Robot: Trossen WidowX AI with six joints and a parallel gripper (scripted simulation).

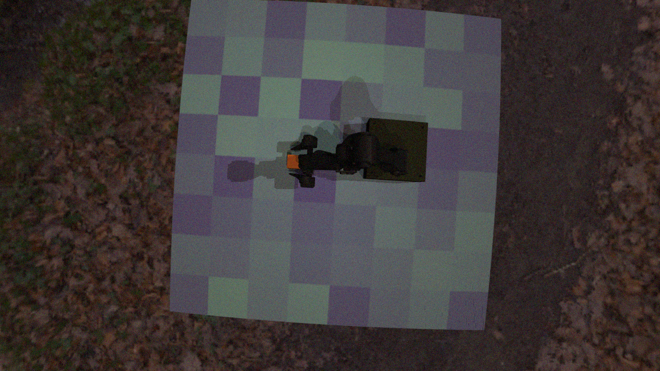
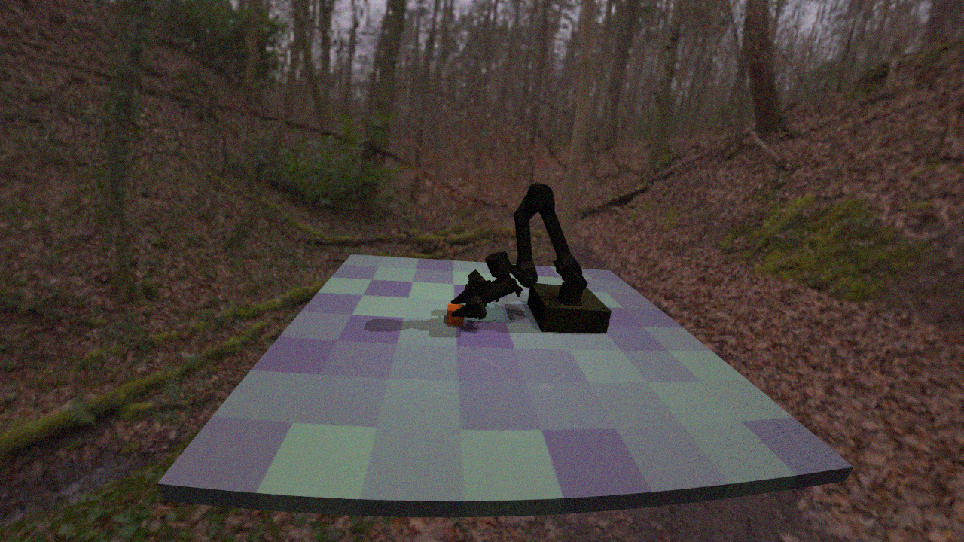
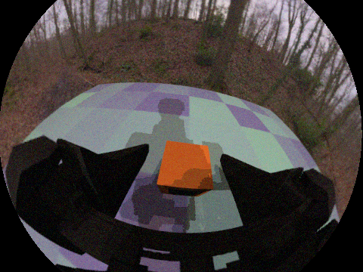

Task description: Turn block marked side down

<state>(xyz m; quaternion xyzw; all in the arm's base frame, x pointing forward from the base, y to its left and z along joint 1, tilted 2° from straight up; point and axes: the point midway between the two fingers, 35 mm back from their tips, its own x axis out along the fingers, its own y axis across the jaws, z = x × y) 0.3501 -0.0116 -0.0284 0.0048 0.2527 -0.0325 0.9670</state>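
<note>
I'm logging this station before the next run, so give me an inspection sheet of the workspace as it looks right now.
Surface: checkered table in pale green and purple squares, with the arm's shadows across it.
Job's things: orange block between the claw fingers, touching neither; dark mark on the side face toward the palm; whether it rests flat cannot be told.
Clutter: nothing seen.
Grippers: claw open wide, low over the table, holding nothing.
Cables: nothing seen.
Surroundings: dark arm base on the table; leaf-covered slopes and bare trees around it.
</note>
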